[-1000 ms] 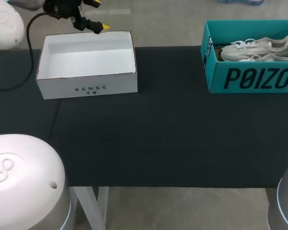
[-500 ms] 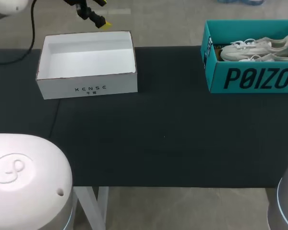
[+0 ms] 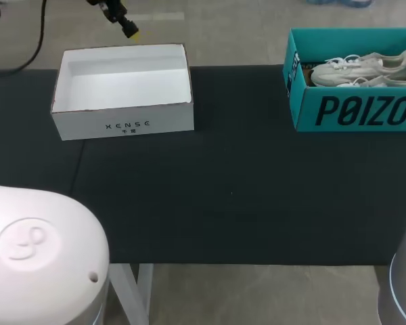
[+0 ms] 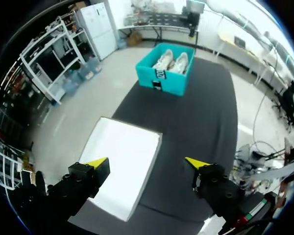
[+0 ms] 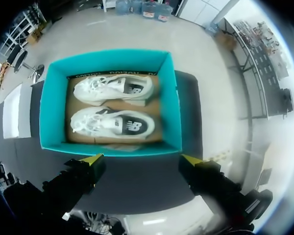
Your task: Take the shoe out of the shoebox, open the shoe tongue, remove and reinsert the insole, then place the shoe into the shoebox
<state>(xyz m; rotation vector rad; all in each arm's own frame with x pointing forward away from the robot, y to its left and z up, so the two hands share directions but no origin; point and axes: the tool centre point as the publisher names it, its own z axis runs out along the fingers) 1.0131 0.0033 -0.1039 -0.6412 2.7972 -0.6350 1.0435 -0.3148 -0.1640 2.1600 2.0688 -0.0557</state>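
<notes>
A teal shoebox [image 3: 358, 108] stands open at the table's far right with a pair of white shoes [image 3: 362, 68] inside. From the right wrist view the two shoes [image 5: 115, 89] lie side by side on brown card inside the shoebox [image 5: 51, 112]. My right gripper [image 5: 141, 159] hangs open above the box's near wall, touching nothing. My left gripper [image 3: 124, 20] is high beyond the far left of the table. It is open [image 4: 147, 162] and empty, with the shoebox [image 4: 169, 84] far ahead of it.
An open, empty white box [image 3: 122, 125] stands at the far left of the black table [image 3: 230, 196]; it lies well below the left gripper's fingers [image 4: 122, 166]. My arms' white bases fill the near corners.
My left gripper has drawn back past the white box toward the view's top edge. The shoebox and shoes have not moved.
</notes>
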